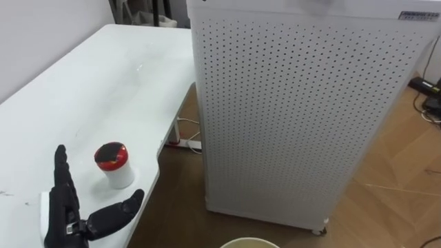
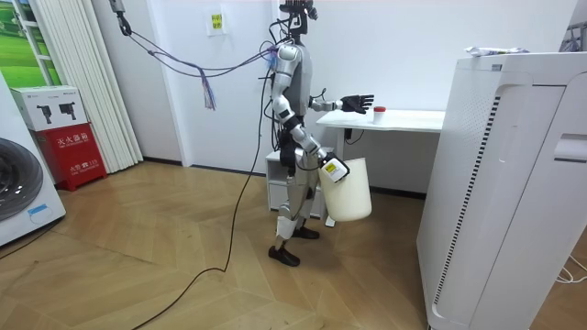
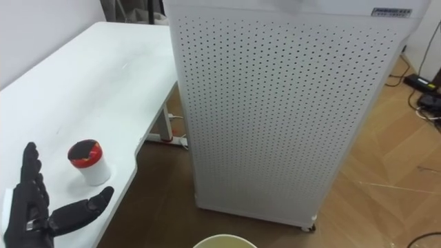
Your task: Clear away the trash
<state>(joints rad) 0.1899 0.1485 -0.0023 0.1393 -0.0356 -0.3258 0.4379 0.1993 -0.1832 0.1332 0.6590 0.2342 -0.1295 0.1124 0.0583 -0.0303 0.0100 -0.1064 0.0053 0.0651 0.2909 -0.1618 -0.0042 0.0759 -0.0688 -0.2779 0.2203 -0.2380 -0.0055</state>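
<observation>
The left hand [image 1: 65,219] has its fingers straight and spread, thumb out, holding nothing, over the near edge of the white table [image 1: 103,76]; a small white cup with a red lid [image 1: 114,165] stands upright on the table just beyond, between fingers and thumb; the pale bin [image 2: 348,192] hangs at the right hand [image 2: 334,170], whose grip I cannot tell; a perforated white cabinet [image 1: 296,110] stands to the right.
</observation>
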